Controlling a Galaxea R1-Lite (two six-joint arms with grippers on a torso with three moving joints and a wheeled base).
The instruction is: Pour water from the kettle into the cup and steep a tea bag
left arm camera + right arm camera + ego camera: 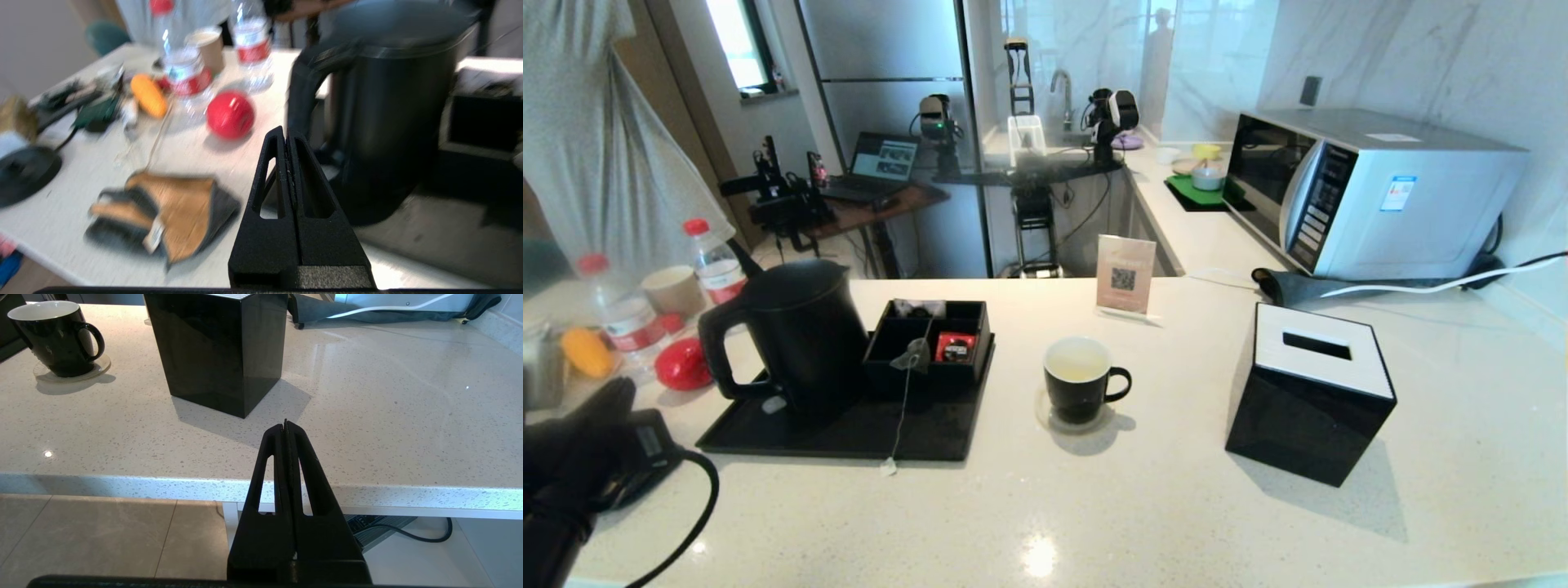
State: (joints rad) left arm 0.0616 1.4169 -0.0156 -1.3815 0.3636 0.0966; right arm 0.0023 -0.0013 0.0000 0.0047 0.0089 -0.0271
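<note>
The black kettle (796, 331) stands lid-on at the left of a black tray (931, 433), its handle facing left. My left gripper (285, 132) is shut and empty, near the counter's front left corner, short of the kettle (392, 114) and its handle. The tea bag (913, 357) leans on the black organiser's front; its string hangs down to the tag (888, 467) on the counter. The black cup (1081, 382) sits on a clear coaster mid-counter with pale liquid (1076, 365) inside. My right gripper (286, 425) is shut and empty at the counter's front edge, right of the cup (57, 335).
A black tissue box (1311, 408) stands right of the cup, a microwave (1372, 192) behind it. The organiser (931, 339) holds a red packet (954, 347). Bottles (715, 265), a paper cup (672, 290), a red ball (682, 363) and a glove (171, 212) crowd the left end.
</note>
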